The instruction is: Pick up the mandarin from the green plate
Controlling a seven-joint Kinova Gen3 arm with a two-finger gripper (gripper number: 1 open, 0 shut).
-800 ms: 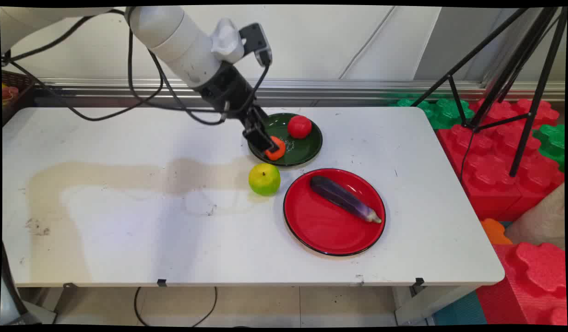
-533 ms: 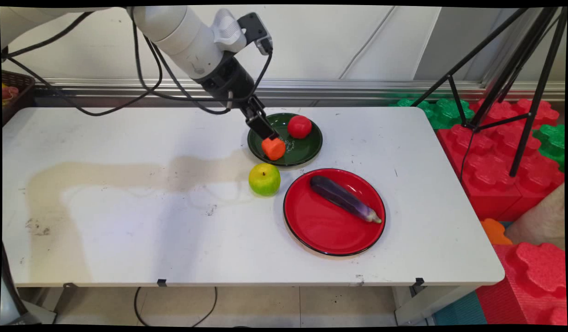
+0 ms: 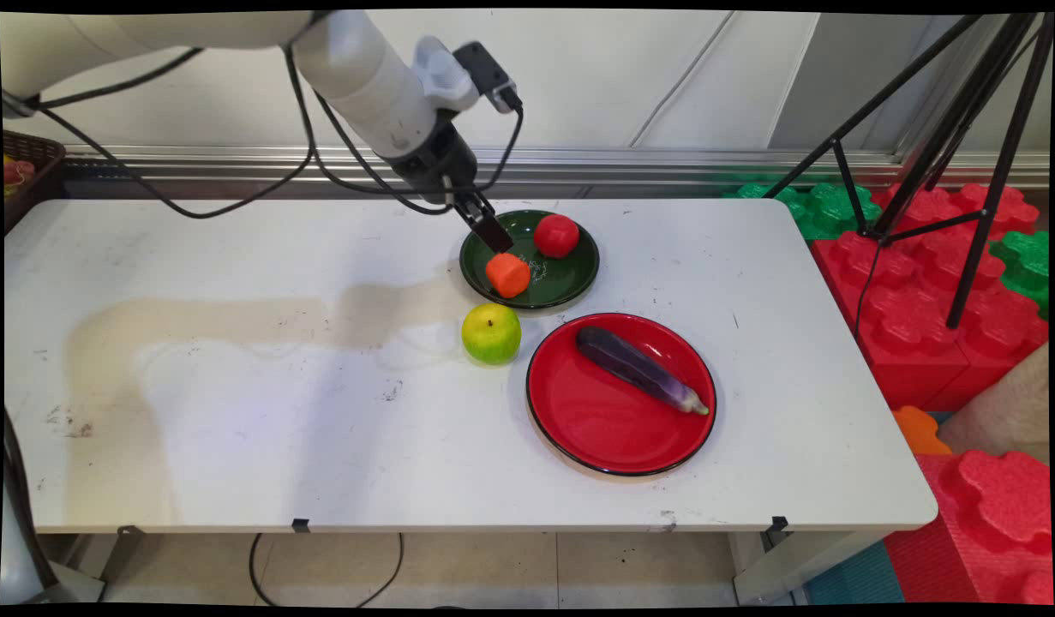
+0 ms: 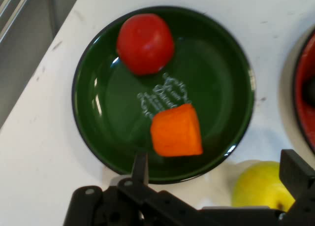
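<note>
Above the green plate point(image 3: 570, 274), the end effector point(image 3: 495, 236) hangs with its fingers spread, gripping nothing, just over an orange chunk point(image 3: 507, 274) that lies on the plate's near-left part. Seen from the hand view, the orange chunk point(image 4: 176, 130) sits free on the green plate point(image 4: 221, 63), clear of both black fingers point(image 4: 295, 174). A red tomato point(image 3: 556, 235) rests on the plate's far side, a little apart from the chunk. Just in front of the plate, a green apple point(image 3: 491, 333) stands on the white worktop point(image 3: 278, 411). Beside the apple, to its right, a red plate point(image 3: 596, 420) carries a purple eggplant point(image 3: 640, 368) lying diagonally. Red and green foam blocks point(image 3: 921, 283) and a black tripod point(image 3: 964, 128) stand off the worktop's right end.
</note>
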